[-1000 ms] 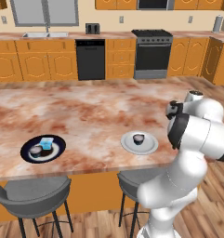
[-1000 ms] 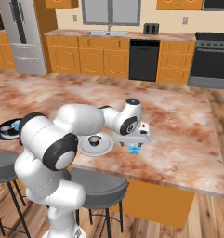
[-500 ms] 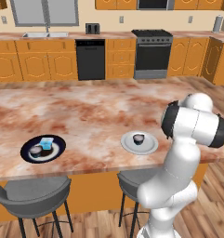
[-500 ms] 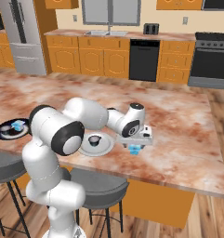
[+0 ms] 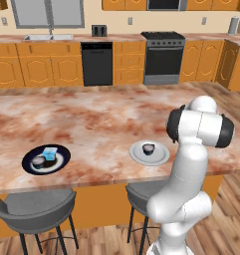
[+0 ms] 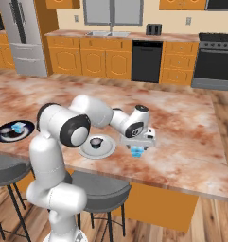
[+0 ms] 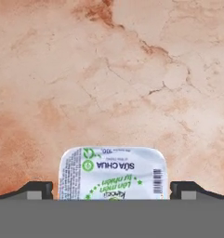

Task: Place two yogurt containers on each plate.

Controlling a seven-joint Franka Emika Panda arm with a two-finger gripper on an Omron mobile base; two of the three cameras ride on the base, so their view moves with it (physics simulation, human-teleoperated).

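Squarish pale-blue yogurt cup (image 7: 113, 173), printed white lid.

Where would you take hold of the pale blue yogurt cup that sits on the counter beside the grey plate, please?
Probably across its two opposite side walls, coming straight down from above. The pale blue yogurt cup sits flat, foil lid up, squarish with straight sides, and the open gripper already has a fingertip on either side of it. The grey plate lies apart, leaving room.
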